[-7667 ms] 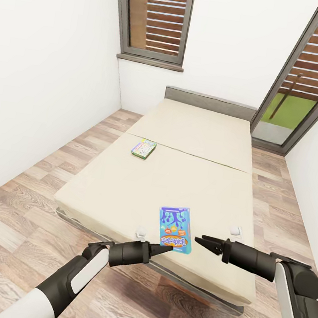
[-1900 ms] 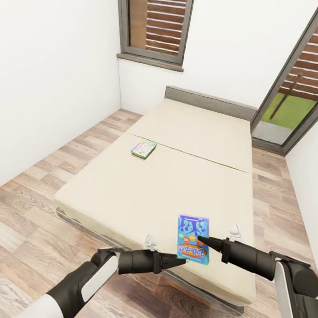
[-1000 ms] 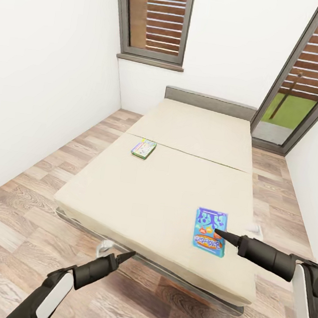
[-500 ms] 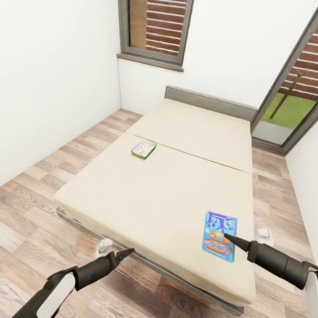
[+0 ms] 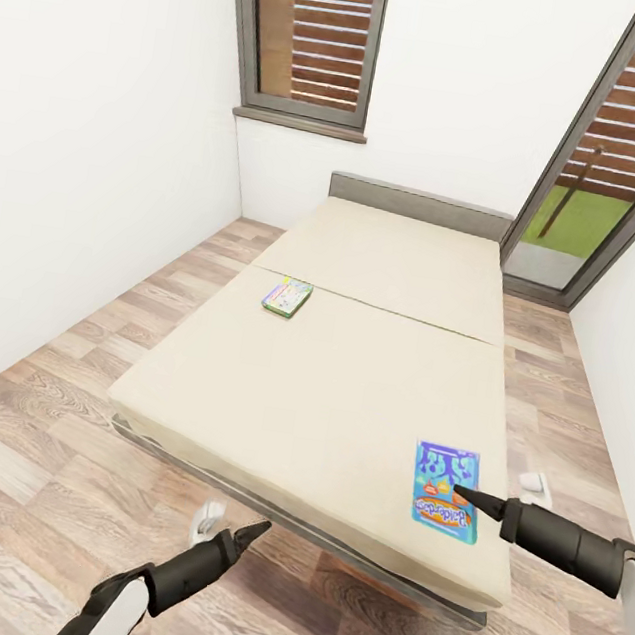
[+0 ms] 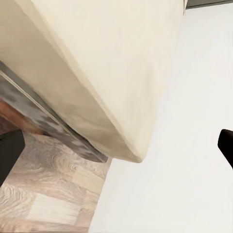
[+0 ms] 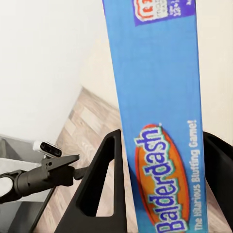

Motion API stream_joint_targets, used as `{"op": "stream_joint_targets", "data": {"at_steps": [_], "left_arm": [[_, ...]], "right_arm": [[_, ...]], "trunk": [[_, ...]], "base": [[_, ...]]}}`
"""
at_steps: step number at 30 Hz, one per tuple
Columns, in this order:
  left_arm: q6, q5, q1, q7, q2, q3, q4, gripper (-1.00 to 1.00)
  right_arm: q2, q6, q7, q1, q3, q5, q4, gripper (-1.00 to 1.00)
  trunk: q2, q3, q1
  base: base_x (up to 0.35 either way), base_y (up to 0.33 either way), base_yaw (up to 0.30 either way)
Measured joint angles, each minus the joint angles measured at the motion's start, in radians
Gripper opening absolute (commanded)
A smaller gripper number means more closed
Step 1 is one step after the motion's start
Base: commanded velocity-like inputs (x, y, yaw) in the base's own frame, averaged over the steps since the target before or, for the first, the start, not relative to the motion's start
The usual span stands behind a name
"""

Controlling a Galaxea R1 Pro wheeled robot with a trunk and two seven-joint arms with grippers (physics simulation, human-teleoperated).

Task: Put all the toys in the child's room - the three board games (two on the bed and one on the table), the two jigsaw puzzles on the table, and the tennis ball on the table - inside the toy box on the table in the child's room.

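The right gripper (image 5: 461,494) sits at the lower right of the head view, its pointed tip resting on the blue game box (image 5: 446,490). In the right wrist view the two black fingers (image 7: 99,187) stand on either side of that box (image 7: 160,116), close against its long sides, so the gripper is closed around the box, which reads "Balderdash". The box is held up off the bed (image 5: 349,383), above the bed's lower right corner.

The left gripper (image 5: 255,529) is low in the frame, left of centre, over the wood floor (image 5: 28,438) just in front of the bed's near edge, holding nothing. In the left wrist view its dark fingertips (image 6: 9,154) show at opposite edges of the picture, so the jaws are spread wide, with the mattress corner (image 6: 97,87) between them.

A second, smaller game box (image 5: 287,296) with green edges lies on the bed left of centre, well apart from the blue one. A window (image 5: 309,34) is at the top, a glass door (image 5: 624,149) at the upper right.
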Motion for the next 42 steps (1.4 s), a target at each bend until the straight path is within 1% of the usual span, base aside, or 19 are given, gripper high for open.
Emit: {"op": "stream_joint_targets", "data": {"at_steps": [3, 9, 12, 13, 18, 25, 42], "left_arm": [[-0.002, 0.002, 0.029, -0.002, 0.003, 0.004, -0.019, 1.00], [-0.003, -0.001, 0.058, 0.001, 0.004, 0.004, -0.054, 1.00], [-0.004, -0.005, 0.069, 0.008, 0.003, 0.001, -0.067, 1.00], [-0.004, -0.005, 0.069, 0.008, 0.003, 0.001, -0.067, 1.00], [-0.004, -0.007, 0.077, 0.031, 0.004, 0.003, -0.077, 1.00], [-0.005, -0.006, 0.081, 0.044, 0.004, 0.005, -0.080, 1.00], [-0.006, -0.004, 0.085, 0.049, 0.005, 0.005, -0.081, 1.00]], "right_arm": [[0.000, 0.000, 0.000, 0.011, -0.001, 0.006, 0.000, -1.00], [0.003, 0.000, -0.001, 0.030, 0.004, 0.010, -0.001, -1.00], [0.007, -0.001, 0.000, 0.040, 0.008, 0.024, 0.000, -1.00], [0.007, -0.001, 0.000, 0.040, 0.008, 0.023, 0.000, -1.00], [0.009, -0.003, 0.001, 0.047, 0.011, 0.050, 0.000, -1.00], [0.006, -0.003, 0.002, 0.049, 0.011, 0.059, 0.000, -1.00], [0.011, -0.003, 0.001, 0.049, 0.013, 0.063, 0.000, -1.00]], "trunk": [[0.021, 0.009, -0.011], [0.063, 0.028, -0.034], [0.084, 0.037, -0.046], [0.091, 0.041, -0.050], [0.126, 0.056, -0.069], [0.175, 0.078, -0.096], [0.294, 0.141, -0.161]], "base": [[0.000, 0.000, 0.000], [0.000, 0.000, 0.000], [0.000, 0.000, 0.000], [0.000, 0.000, 0.000], [0.000, 0.000, 0.000], [0.000, 0.000, -0.011], [0.000, 0.000, -0.041]]}}
